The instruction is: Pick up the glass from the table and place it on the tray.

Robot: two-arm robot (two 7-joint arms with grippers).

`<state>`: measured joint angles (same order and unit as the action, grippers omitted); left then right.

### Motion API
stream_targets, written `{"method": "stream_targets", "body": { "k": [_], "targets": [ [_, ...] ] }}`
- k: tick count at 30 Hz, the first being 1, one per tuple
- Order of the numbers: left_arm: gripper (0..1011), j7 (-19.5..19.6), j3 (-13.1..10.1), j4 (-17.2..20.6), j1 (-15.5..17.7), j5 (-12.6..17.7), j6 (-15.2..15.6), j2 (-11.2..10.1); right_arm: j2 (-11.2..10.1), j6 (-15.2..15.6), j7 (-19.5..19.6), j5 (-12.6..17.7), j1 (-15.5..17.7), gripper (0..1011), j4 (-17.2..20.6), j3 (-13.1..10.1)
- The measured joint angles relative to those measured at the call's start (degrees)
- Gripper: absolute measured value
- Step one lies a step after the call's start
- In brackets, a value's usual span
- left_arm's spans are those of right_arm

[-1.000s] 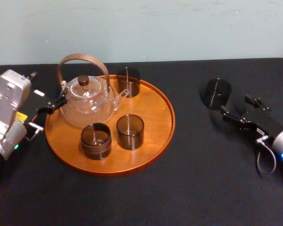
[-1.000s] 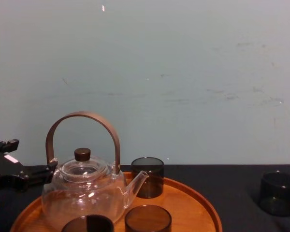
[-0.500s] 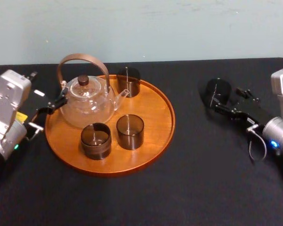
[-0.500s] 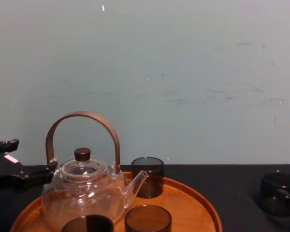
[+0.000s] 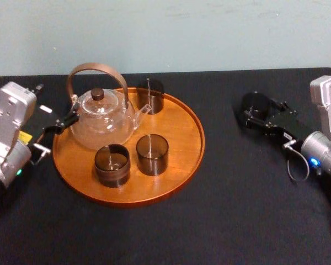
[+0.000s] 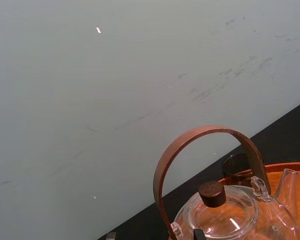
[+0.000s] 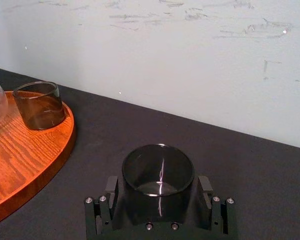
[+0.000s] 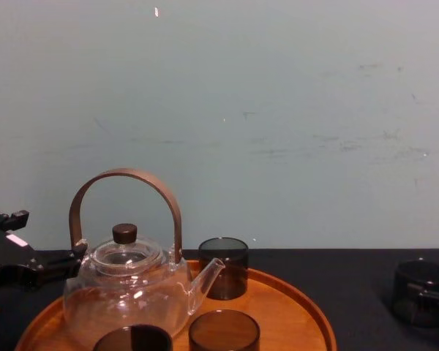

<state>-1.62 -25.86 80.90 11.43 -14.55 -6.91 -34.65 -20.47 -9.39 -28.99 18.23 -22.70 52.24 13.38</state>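
The black table carried the wooden tray. Near the table's right edge, well apart from the tray, the smoked glass stood half hidden by the right gripper. Its jaws were spread either side of the glass; a second earlier it had sat short of it. The left gripper was parked at the tray's left rim.

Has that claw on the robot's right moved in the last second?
Yes. The right gripper has slid forward toward the tray, its jaws now open around the glass on the table. The left gripper sits by the teapot.
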Motion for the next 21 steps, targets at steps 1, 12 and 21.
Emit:
{"method": "stream_targets", "body": {
  "k": [1, 12, 21],
  "targets": [
    [1001, 0.00, 0.00, 0.00, 0.00, 0.00, 0.00, 0.00, 0.13, -0.15, -0.11, -0.13, -0.52, 1002, -0.74, 0.09],
    [1001, 0.00, 0.00, 0.00, 0.00, 0.00, 0.00, 0.00, 1.01, -0.14, -0.64, -0.89, -3.41, 1002, -4.14, 0.56],
    [1002, 0.00, 0.00, 0.00, 0.00, 0.00, 0.00, 0.00, 1.77, 0.77, -2.09, -0.97, -6.27, 1002, -7.92, 0.98]
  ]
}}
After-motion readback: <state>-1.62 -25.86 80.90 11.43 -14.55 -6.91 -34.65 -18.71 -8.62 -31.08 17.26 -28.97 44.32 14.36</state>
